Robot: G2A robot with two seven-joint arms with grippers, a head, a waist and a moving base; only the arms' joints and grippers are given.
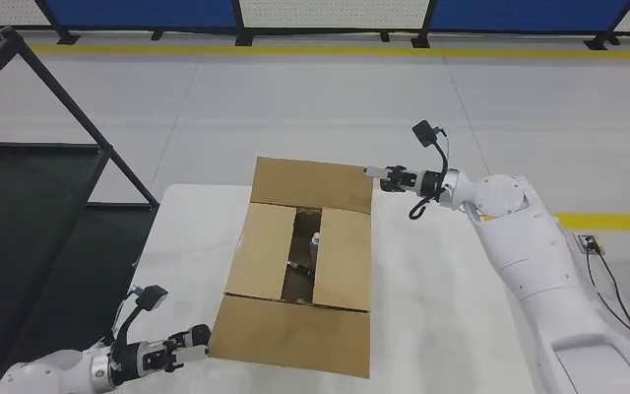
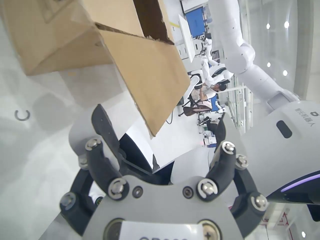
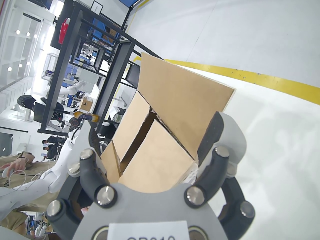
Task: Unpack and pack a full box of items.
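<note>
The left gripper (image 2: 160, 126) is seen with its fingers spread wide and nothing clamped between them. The free corner of the near flap (image 2: 150, 76) of the box (image 1: 258, 246) hangs in the gap between the two fingers; whether either finger is touched by it cannot be told. In the top view this gripper is placed at about 7 o'clock from the middle of the box, just beside the left corner of that flap.

The right gripper (image 3: 152, 138) is likewise held wide open, with nothing grasped. The far flap (image 3: 180, 96) is framed between its fingers, and one corner of the cardboard lies close against a dark pad (image 3: 211, 136); contact cannot be confirmed. In the top view this gripper is found at about 1 o'clock from the middle of the box, at the right corner of the far flap.

The box is set on the white table (image 1: 187, 236). Its far and near flaps are folded outward, at 12 and 6 o'clock. The two side flaps (image 1: 343, 258), at 9 and 3 o'clock, are turned inward over the opening, with a dark gap left between them. Through that gap a small white item (image 1: 316, 239) is seen inside, with something darker nearer the 6 o'clock end; what these are cannot be told.

Beside the table, at about 10 o'clock from the box, a black frame (image 1: 89, 148) is seen. A yellow line (image 1: 295, 49) is painted across the floor at 12 o'clock.
</note>
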